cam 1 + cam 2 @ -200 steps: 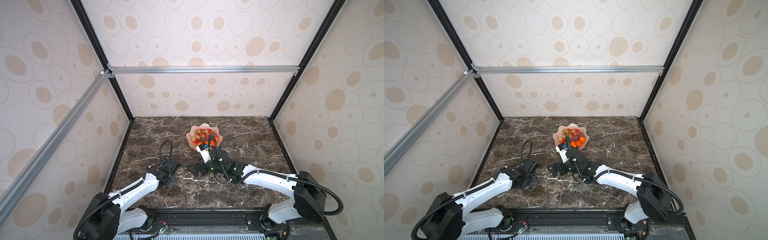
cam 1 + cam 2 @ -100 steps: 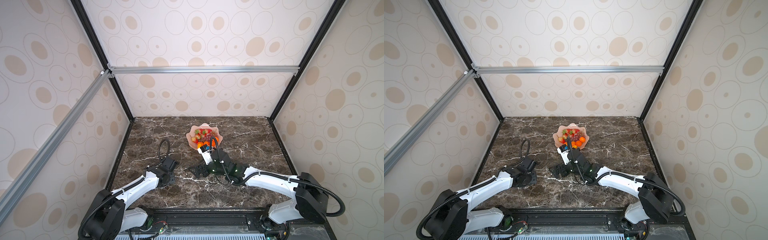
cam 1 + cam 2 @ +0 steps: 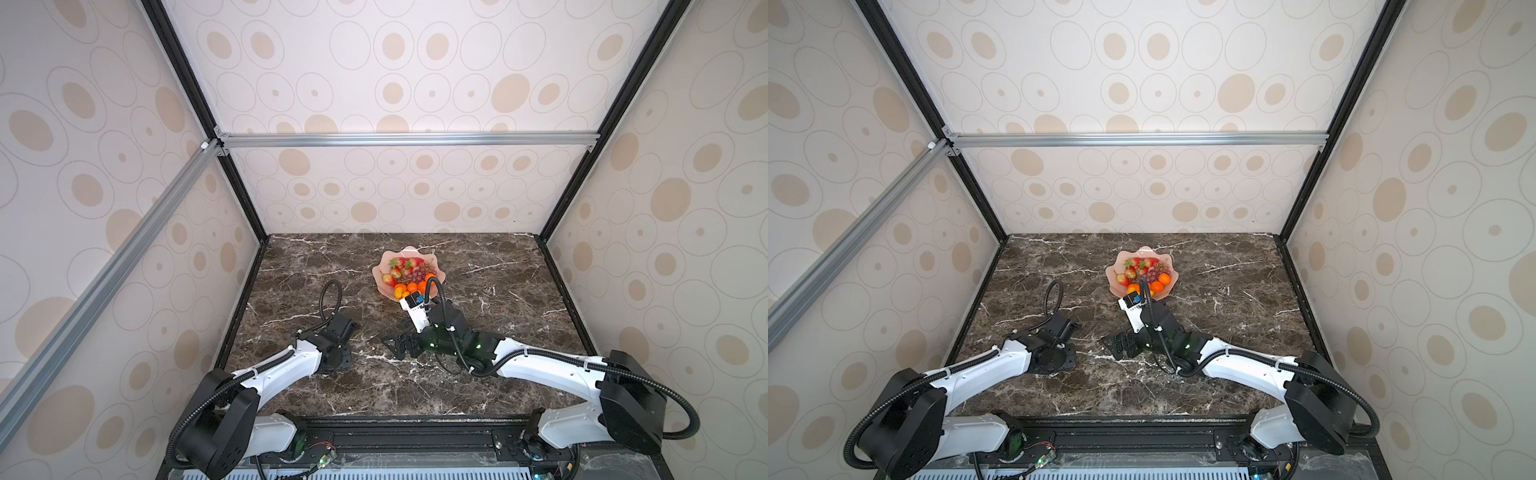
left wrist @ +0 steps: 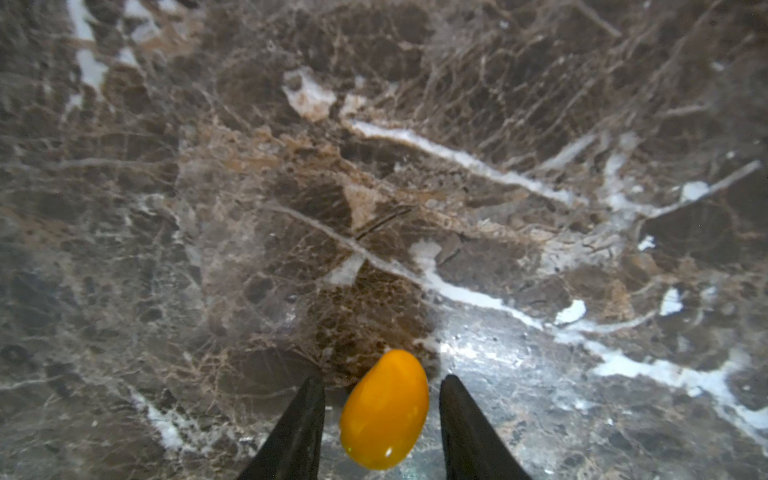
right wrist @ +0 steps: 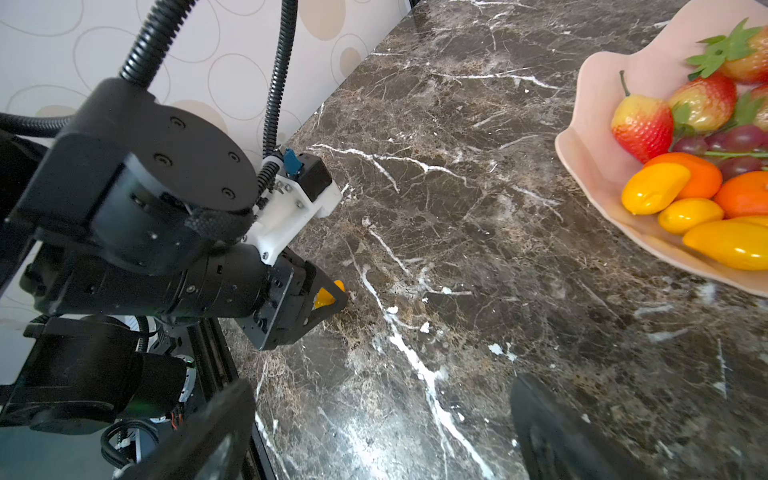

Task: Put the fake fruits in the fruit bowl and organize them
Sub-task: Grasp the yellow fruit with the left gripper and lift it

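Loose oval fruit (image 4: 384,411) lies on the marble table (image 4: 374,166), well apart from the fruit bowl (image 3: 409,252), left of it and nearer the robot; left gripper (image 4: 382,377) straddles it, jaws apart w/ a slim gap each side, right gripper (image 5: 382,382) hangs nearer the bowl, jaws wide, empty. Risk: fruit's glossy & egg-shaped, so a squeeze may squirt it out, or it rolls off the bowl's crowded near rim. No brand/label legible; marks on the white mount (image 3: 1130,309) too small to read.

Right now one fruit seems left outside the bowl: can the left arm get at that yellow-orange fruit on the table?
Likely yes: the left pincer stands open astride the yellow-orange fruit, gaps on both sides, nothing in between.
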Robot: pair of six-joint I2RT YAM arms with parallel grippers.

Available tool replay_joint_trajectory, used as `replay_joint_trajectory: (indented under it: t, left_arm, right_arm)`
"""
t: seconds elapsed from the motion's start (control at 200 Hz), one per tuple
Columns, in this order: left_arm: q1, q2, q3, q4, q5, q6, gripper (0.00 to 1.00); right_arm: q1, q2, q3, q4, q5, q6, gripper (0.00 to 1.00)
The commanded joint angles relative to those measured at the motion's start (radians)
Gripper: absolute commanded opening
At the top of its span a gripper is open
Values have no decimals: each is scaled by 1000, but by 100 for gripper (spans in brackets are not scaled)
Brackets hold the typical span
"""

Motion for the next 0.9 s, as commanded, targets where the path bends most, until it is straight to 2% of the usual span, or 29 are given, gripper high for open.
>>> replay_joint_trajectory:
  t: [0.0,0.895]
  left_arm:
    - [7,19,4,-3,13,21,44]
    - [6,34,7,2,9,26,32]
  right_arm:
    - [7,-26,-16,27,21,-7,99]
    - [7,-29,-25,25,43,-12,99]
